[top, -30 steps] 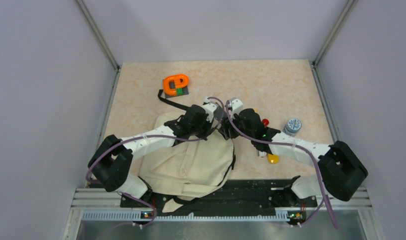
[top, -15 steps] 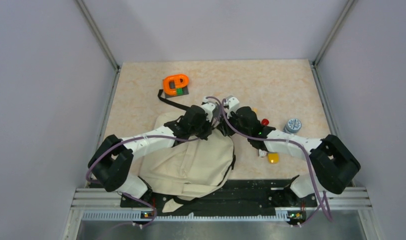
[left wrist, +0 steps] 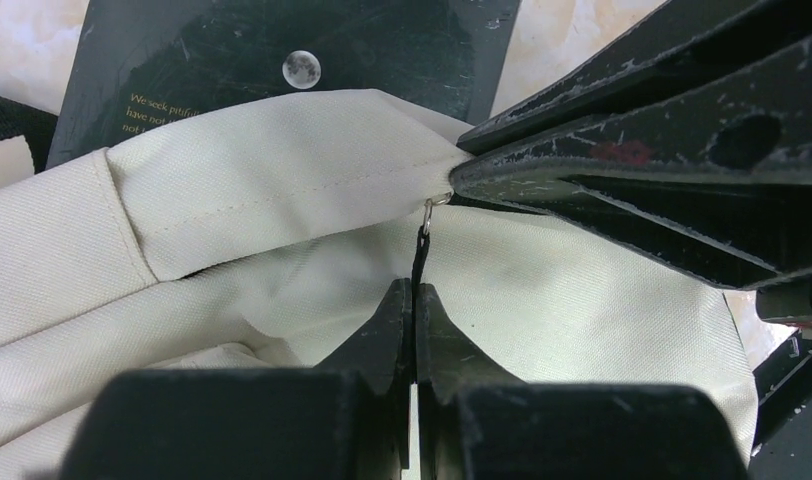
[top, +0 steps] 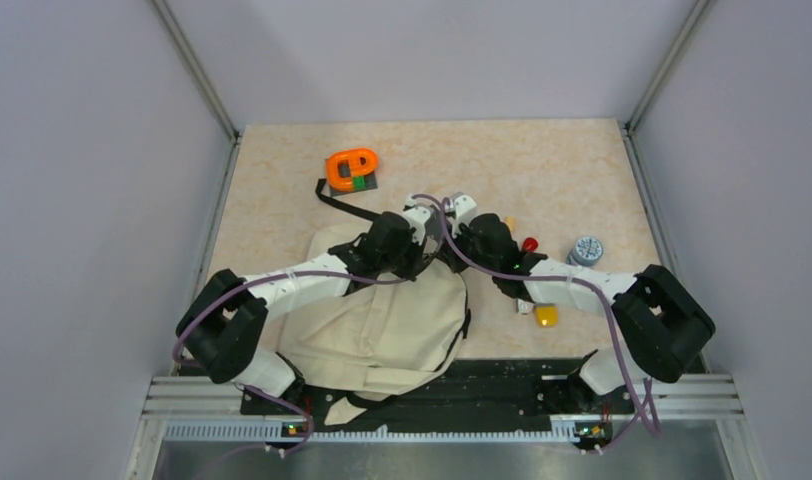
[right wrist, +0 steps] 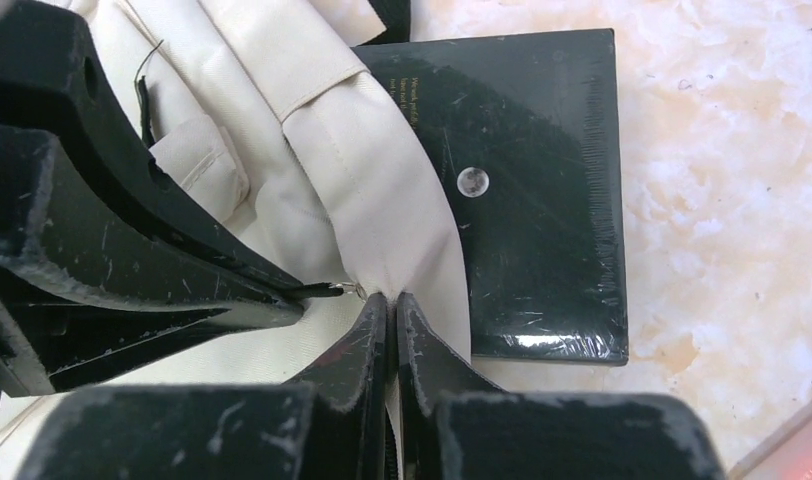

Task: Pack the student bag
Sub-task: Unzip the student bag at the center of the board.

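Opening the zip seemed the step in hand. The bag (top: pixel 382 320) lay flat, its top edge overlapping the book (right wrist: pixel 522 200). Beside the book, the left gripper (left wrist: pixel 413 300) clamped the pull (left wrist: pixel 420 245) and the right gripper (right wrist: pixel 390 310) pinched bag fabric. Next, the pull probably needed dragging along the zip against taut fabric.

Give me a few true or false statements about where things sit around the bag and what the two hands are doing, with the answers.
1. The left hand and the right hand are both shut at the far end of the student bag. True.
2. The left hand holds the orange item. False: that item lies on the table beyond the bag. The left hand pinches the zipper pull, and the right hand pinches the bag's fabric edge.
3. A black book with a small moon picture is partly covered by the bag's fabric. True.
4. The yellow item lies to the left of the bag. False: it lies on the bag's right, beside the right arm.
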Robot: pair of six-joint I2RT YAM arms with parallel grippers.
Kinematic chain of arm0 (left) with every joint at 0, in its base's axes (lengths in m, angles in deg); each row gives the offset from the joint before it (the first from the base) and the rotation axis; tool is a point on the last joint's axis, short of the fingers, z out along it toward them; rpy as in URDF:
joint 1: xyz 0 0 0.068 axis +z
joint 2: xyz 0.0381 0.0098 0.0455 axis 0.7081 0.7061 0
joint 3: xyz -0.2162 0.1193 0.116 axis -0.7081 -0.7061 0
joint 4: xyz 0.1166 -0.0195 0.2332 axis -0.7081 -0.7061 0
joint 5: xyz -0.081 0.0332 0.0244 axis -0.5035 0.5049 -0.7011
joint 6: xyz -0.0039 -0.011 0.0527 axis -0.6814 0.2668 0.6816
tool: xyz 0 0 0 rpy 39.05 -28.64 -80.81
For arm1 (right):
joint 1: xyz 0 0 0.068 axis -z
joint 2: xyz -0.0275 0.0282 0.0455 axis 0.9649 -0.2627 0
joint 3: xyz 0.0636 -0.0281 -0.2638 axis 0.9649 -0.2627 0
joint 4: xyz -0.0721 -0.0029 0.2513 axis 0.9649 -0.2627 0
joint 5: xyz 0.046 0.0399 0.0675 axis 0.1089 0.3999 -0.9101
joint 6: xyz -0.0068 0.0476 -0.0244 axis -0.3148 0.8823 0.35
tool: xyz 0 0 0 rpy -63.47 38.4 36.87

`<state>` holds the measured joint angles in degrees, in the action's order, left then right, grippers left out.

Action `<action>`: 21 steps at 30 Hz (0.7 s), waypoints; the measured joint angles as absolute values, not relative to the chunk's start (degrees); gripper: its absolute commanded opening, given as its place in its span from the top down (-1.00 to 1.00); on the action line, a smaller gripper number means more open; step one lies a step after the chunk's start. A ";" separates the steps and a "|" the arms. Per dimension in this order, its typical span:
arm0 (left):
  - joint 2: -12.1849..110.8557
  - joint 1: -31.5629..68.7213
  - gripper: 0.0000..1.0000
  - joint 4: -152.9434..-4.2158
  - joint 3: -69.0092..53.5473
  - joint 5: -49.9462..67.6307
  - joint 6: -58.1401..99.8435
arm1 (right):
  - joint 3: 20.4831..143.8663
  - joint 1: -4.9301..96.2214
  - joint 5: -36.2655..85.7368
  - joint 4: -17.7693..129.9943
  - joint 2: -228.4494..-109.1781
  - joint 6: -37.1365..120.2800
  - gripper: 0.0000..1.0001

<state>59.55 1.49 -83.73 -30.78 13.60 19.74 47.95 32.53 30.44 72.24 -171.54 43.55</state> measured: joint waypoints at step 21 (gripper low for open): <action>58.50 1.77 1.00 -75.62 -36.57 18.84 16.75 | 46.20 33.06 33.61 76.06 -171.87 58.57 1.00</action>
